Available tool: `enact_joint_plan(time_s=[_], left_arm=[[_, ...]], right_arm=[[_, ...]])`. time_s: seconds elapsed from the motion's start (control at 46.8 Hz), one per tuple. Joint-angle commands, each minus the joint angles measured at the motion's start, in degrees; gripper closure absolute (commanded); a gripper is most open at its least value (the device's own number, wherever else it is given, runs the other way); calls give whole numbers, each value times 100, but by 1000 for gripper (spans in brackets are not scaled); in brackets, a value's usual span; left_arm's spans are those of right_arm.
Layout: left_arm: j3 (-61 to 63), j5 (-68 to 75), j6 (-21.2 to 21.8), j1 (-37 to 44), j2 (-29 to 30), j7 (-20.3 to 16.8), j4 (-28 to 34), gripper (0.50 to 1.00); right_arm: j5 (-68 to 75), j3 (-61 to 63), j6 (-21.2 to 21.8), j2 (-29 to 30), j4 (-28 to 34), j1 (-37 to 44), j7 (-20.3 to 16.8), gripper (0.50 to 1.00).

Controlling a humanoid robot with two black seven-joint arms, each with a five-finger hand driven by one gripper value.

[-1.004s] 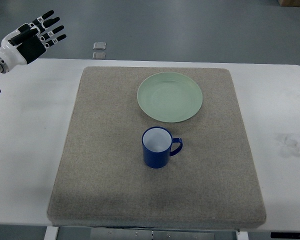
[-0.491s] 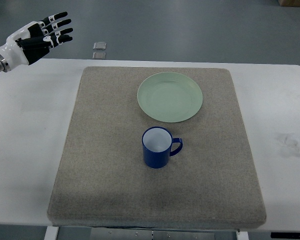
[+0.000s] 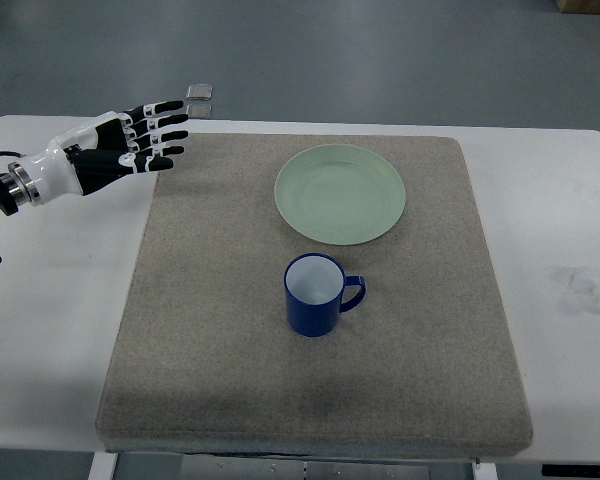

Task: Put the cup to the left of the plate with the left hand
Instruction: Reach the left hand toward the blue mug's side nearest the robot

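Blue cup (image 3: 316, 297) stands upright at the plate's (image 3: 340, 193) six o'clock, handle toward three. Left hand (image 3: 110, 150), fingers spread and empty, hovers well apart at the cup's ten o'clock. Rigid, probably light, glossy: grasp the handle-free wall.

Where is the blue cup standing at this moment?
In the top view, the blue cup stands upright on the grey mat, just below the green plate, with its handle pointing right.
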Motion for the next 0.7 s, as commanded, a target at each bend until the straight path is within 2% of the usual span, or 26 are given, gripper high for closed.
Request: enact_joint_plan(time_s=[0.0, 0.214, 0.683], left_arm=[[-4, 460, -1, 272, -8, -215, -325, 504], [5, 1902, -1, 685, -87, -1437, -827, 504], [602, 2360, -1, 721, -702, -1578, -862, 504]], right_arm=[[0, 0, 0, 0, 0, -2, -1, 568], [0, 0, 0, 0, 0, -2, -1, 568], [0, 0, -9, 0, 0, -2, -1, 568]])
